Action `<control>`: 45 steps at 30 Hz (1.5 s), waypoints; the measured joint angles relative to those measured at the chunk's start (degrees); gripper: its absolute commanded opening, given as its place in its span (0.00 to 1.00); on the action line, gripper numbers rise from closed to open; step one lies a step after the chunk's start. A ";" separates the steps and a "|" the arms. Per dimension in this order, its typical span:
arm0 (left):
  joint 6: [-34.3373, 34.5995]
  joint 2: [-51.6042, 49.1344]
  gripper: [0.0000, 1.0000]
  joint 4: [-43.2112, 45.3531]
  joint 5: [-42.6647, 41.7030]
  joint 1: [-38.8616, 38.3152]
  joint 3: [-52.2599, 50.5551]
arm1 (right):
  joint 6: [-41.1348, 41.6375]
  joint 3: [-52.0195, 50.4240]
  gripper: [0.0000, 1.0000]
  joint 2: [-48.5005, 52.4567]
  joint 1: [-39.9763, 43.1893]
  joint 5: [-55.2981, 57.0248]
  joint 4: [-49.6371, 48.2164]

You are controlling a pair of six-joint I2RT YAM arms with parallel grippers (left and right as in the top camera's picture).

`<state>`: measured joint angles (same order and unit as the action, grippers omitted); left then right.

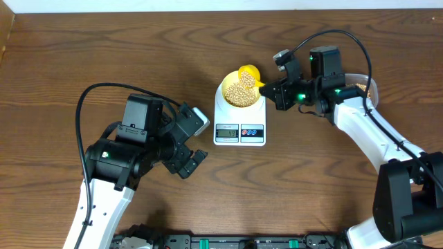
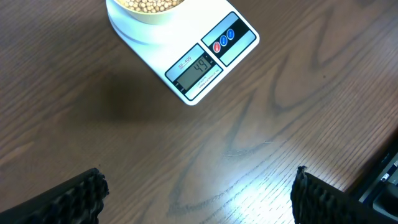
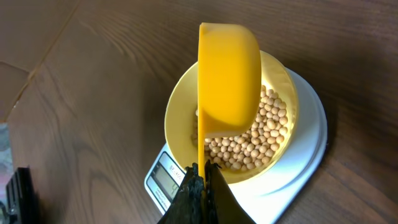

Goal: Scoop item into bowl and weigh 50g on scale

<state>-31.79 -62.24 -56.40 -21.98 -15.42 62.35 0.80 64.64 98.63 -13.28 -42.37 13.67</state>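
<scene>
The pale-yellow bowl (image 1: 240,92) sits on the white scale (image 1: 239,124) and holds many tan beans (image 1: 240,95). The scale's display (image 2: 196,70) reads 49. My right gripper (image 1: 271,88) is shut on the handle of a bright yellow scoop (image 1: 250,73), tipped on its side over the bowl's far rim. In the right wrist view the scoop (image 3: 227,79) hangs over the beans (image 3: 258,134) in the bowl (image 3: 180,112), with the gripper (image 3: 203,180) clamped on its thin handle. My left gripper (image 1: 185,153) is open and empty over bare table, left of the scale.
A tub of beans (image 1: 363,86) stands at the right, mostly hidden behind the right arm. The left wrist view shows the bowl's edge (image 2: 149,14) on the scale (image 2: 186,50). A black rail runs along the table's front edge (image 1: 228,242).
</scene>
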 measured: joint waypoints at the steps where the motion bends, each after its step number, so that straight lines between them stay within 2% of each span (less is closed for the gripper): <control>1: 0.00 0.00 0.97 -0.02 -0.02 0.00 0.00 | 0.09 0.00 0.01 0.00 0.11 -0.39 -0.02; 12: 0.00 0.00 0.97 0.00 0.00 0.00 0.00 | 3.91 0.00 0.01 0.00 1.88 -5.07 -4.92; 19: 0.00 0.00 0.97 -0.02 -0.02 0.00 0.00 | 8.61 0.00 0.01 0.00 8.50 -9.62 -8.76; 31: 0.00 0.00 0.97 0.00 -0.02 0.00 0.00 | 14.34 0.00 0.01 0.00 20.22 -17.55 -9.05; 39: 0.00 0.00 0.97 0.00 0.00 0.00 0.00 | 15.15 0.00 0.01 0.00 19.69 -18.53 -8.96; 45: 0.00 0.00 0.97 0.00 -0.02 0.00 0.00 | 15.10 0.00 0.01 0.00 14.21 -17.59 -8.85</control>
<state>-31.79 -62.24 -56.40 -22.00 -15.42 62.35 15.90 64.64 98.63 0.93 -59.96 4.82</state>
